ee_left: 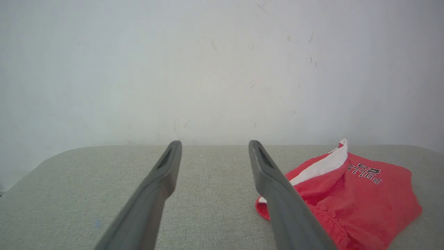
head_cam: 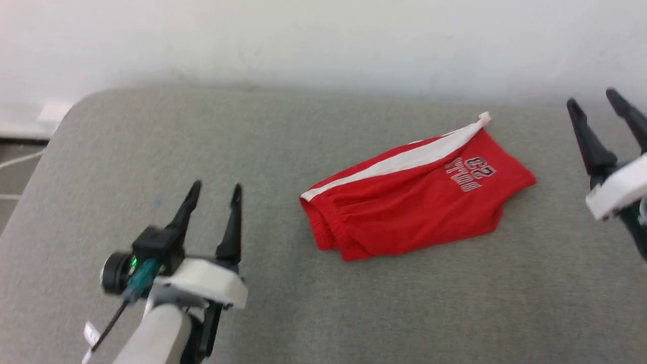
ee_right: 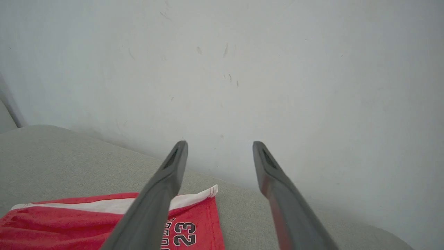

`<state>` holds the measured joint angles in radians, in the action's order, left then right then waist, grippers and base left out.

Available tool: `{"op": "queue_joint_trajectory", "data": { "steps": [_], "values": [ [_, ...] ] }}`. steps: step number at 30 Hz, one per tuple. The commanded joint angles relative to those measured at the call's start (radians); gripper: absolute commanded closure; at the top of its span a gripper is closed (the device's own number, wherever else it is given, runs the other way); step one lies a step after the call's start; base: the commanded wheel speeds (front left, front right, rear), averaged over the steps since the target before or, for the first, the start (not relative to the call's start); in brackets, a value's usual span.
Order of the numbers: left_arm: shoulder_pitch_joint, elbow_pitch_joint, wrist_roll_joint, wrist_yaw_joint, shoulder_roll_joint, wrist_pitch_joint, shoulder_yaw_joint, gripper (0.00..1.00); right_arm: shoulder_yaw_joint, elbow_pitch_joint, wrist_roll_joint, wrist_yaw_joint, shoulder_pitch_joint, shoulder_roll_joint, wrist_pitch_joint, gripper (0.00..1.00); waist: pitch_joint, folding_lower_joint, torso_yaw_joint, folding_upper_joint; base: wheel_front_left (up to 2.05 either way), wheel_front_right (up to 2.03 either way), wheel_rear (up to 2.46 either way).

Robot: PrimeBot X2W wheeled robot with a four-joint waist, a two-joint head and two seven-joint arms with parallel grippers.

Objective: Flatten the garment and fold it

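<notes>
The garment (head_cam: pixel 414 197), red shorts with a white side stripe and a "BULLS 23" print, lies folded in half on the grey fabric surface (head_cam: pixel 202 141), right of centre. My left gripper (head_cam: pixel 215 194) hovers open to its left, apart from the cloth, nothing between the fingers. My right gripper (head_cam: pixel 594 98) stands open at the far right, beyond the leg hem, also holding nothing. In the left wrist view the garment (ee_left: pixel 350 194) lies right of the open left gripper (ee_left: pixel 213 144). In the right wrist view the garment (ee_right: pixel 86 218) lies low left of the open right gripper (ee_right: pixel 220 144).
A pale wall (head_cam: pixel 323 40) runs right behind the surface's far edge. The surface's rounded corner (head_cam: pixel 76 106) is at the far left, with floor and a white cable (head_cam: pixel 20 159) beyond it. Bare grey surface lies in front of the shorts.
</notes>
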<state>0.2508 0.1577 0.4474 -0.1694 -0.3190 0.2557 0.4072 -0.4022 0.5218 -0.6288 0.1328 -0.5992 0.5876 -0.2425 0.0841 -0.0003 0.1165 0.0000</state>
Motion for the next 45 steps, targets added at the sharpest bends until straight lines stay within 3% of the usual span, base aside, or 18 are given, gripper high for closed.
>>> {"op": "queue_joint_trajectory", "data": {
  "steps": [1,5,9,15,21,26,37,45],
  "values": [
    [-0.022,-0.013,-0.008,-0.009,0.0,0.005,-0.012,0.0,0.016,-0.01,0.009,-0.002,0.031,-0.012,-0.007,0.0,-0.06,0.0003,-0.06,0.0,0.0,0.0,0.0],
    [-0.122,-0.112,-0.052,-0.04,0.034,0.006,-0.089,0.0,0.147,-0.096,0.072,-0.002,0.184,-0.074,-0.017,0.0,-0.076,0.0003,-0.076,0.0,0.0,0.0,0.0],
    [-0.216,-0.18,-0.108,-0.042,0.081,0.006,-0.149,0.0,0.281,-0.191,0.143,-0.002,0.339,-0.176,-0.018,0.0,-0.087,0.0003,-0.087,0.0,0.0,0.0,0.0],
    [-0.311,-0.188,-0.174,0.001,0.149,0.006,-0.183,0.0,0.412,-0.322,0.227,-0.002,0.512,-0.328,0.024,0.0,-0.086,0.0003,-0.09,0.0,0.0,0.0,0.0],
    [-0.312,-0.158,-0.22,0.053,0.193,0.006,-0.195,0.0,0.469,-0.418,0.28,-0.002,0.58,-0.409,0.114,0.0,-0.038,0.0003,-0.073,0.0,0.0,0.0,0.0],
    [-0.273,-0.14,-0.244,0.09,0.223,0.006,-0.19,0.0,0.503,-0.438,0.299,-0.002,0.544,-0.403,0.26,0.0,0.036,0.0003,-0.041,0.0,0.0,0.0,0.0],
    [-0.171,-0.128,-0.266,0.121,0.263,0.006,-0.163,0.0,0.51,-0.25,0.239,-0.002,0.211,-0.265,0.816,0.0,0.201,0.0003,0.095,0.0,0.0,0.0,0.0],
    [-0.134,-0.131,-0.238,0.106,0.268,0.006,-0.124,0.0,0.508,-0.067,0.279,-0.002,0.038,-0.19,0.931,0.0,0.25,0.0003,0.181,0.0,0.0,0.0,0.0]
  ]
}}
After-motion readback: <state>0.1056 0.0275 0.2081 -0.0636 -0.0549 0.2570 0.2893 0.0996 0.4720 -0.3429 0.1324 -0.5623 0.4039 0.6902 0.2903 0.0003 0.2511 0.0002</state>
